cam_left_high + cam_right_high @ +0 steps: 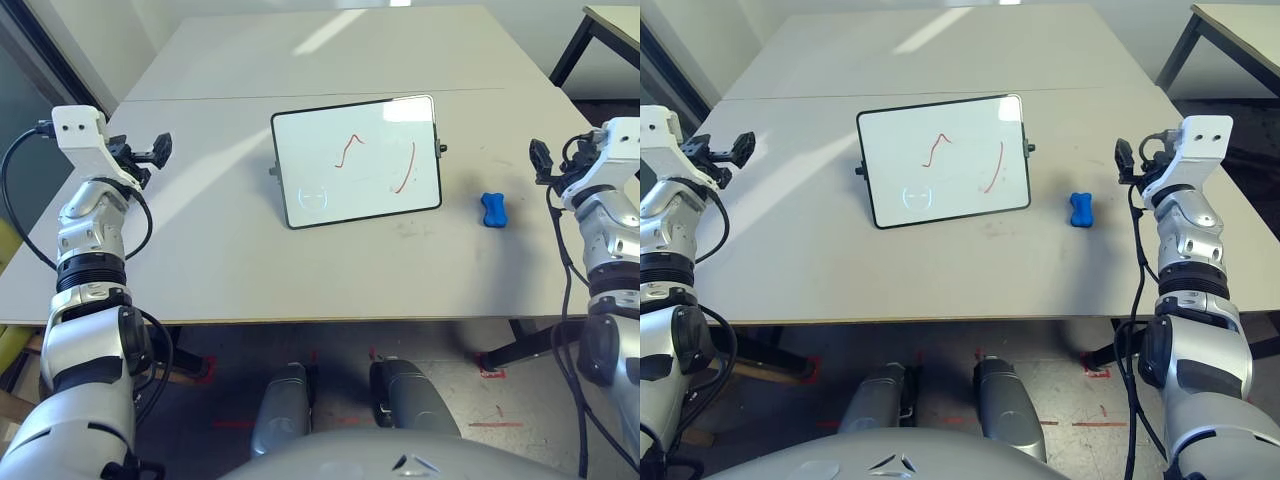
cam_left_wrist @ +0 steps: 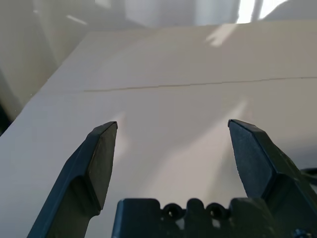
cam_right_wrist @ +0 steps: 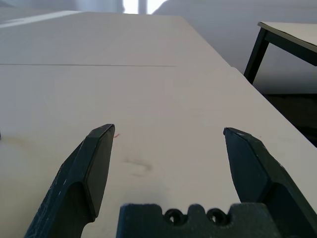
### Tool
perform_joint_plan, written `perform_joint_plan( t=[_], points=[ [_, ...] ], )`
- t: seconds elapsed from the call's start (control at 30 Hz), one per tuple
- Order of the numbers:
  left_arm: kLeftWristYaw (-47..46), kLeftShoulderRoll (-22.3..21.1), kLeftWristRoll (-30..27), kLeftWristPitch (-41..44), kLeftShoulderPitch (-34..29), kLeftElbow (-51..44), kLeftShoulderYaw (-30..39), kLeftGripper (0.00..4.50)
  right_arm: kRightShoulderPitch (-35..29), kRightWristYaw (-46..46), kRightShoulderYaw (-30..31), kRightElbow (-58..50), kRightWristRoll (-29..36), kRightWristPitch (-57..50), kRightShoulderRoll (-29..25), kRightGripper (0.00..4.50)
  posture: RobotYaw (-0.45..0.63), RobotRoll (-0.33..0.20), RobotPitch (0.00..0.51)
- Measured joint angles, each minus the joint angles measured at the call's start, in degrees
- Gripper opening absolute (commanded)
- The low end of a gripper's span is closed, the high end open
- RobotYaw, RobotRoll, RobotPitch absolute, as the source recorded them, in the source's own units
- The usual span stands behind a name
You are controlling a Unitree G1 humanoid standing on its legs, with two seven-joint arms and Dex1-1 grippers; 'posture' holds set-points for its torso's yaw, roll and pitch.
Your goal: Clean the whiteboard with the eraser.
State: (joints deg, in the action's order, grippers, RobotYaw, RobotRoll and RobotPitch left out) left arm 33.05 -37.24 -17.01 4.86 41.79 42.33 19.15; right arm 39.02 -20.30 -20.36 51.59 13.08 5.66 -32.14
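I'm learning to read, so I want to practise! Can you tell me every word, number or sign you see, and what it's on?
There are no words or numbers I can read.
The whiteboard has two red pen strokes, but they spell nothing.
The eraser shows no writing.
Red marks on the floor: too small to read.

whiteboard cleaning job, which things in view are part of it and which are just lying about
Part of the job:
- whiteboard with red pen strokes
- blue eraser, on the table to the board's right
- left gripper, open and empty
- right gripper, open and empty

Not part of it:
- second table, beyond the right edge of the main one
- red marks on the floor
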Motion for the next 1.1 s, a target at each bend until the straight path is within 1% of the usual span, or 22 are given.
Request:
perform_joint_plan(
  t=[0.2,0.3,0.43,0.57,0.67,0.73,0.77,0.8,0.87,0.97,1.1],
  points=[
    [10.8,0.9,-6.2,11.2,-6.4,-20.4,-4.2,4.50,0.0,1.2,0.2,0.1,-0.8,0.0,0.0,4.47,-0.13,0.000,0.088],
    [14.5,1.2,-8.8,16.3,-9.0,-28.5,-6.9,4.50,0.0,1.6,0.3,0.1,-1.2,-0.2,-0.2,4.47,-0.14,0.000,0.082],
    [18.4,1.3,-10.9,20.0,-11.0,-35.1,-9.6,4.50,0.1,2.2,0.5,0.1,-1.7,-0.8,-0.8,4.47,-0.15,0.000,0.081],
    [21.7,1.7,-10.9,20.8,-12.0,-37.0,-13.6,4.50,0.2,3.8,1.1,-1.1,-2.7,-4.4,-1.6,4.47,-0.16,0.000,0.082],
    [22.7,2.2,-10.4,20.8,-12.0,-37.0,-15.5,4.50,0.7,4.7,2.8,-4.7,-3.6,-13.3,-3.2,4.47,-0.18,0.000,0.083],
    [23.0,2.5,-10.0,20.7,-12.0,-37.0,-16.1,4.50,1.2,4.1,4.9,-9.9,-4.3,-23.2,-5.1,4.47,-0.18,0.000,0.083],
    [23.1,2.7,-9.8,20.5,-12.0,-36.8,-16.3,4.50,1.5,3.7,6.4,-12.3,-4.9,-27.6,-6.2,4.47,-0.18,0.000,0.084],
    [23.1,2.9,-9.6,20.1,-11.9,-36.5,-16.5,4.50,2.2,3.2,8.7,-15.5,-6.0,-34.3,-7.8,4.47,-0.18,0.000,0.084],
    [23.1,3.3,-9.0,19.3,-11.6,-35.5,-17.0,4.50,3.2,2.3,11.3,-21.0,-7.3,-44.3,-10.0,4.47,-0.19,0.000,0.084],
    [23.1,4.1,-8.1,18.5,-11.4,-34.5,-17.8,4.50,4.9,0.6,12.7,-27.2,-6.9,-58.8,-11.9,4.47,-0.20,0.000,0.085],
    [23.3,5.1,-7.5,17.6,-11.2,-33.7,-18.3,4.50,6.3,-2.5,14.0,-33.4,-4.0,-76.3,-12.3,4.47,-0.20,0.000,0.085]
  ],
)
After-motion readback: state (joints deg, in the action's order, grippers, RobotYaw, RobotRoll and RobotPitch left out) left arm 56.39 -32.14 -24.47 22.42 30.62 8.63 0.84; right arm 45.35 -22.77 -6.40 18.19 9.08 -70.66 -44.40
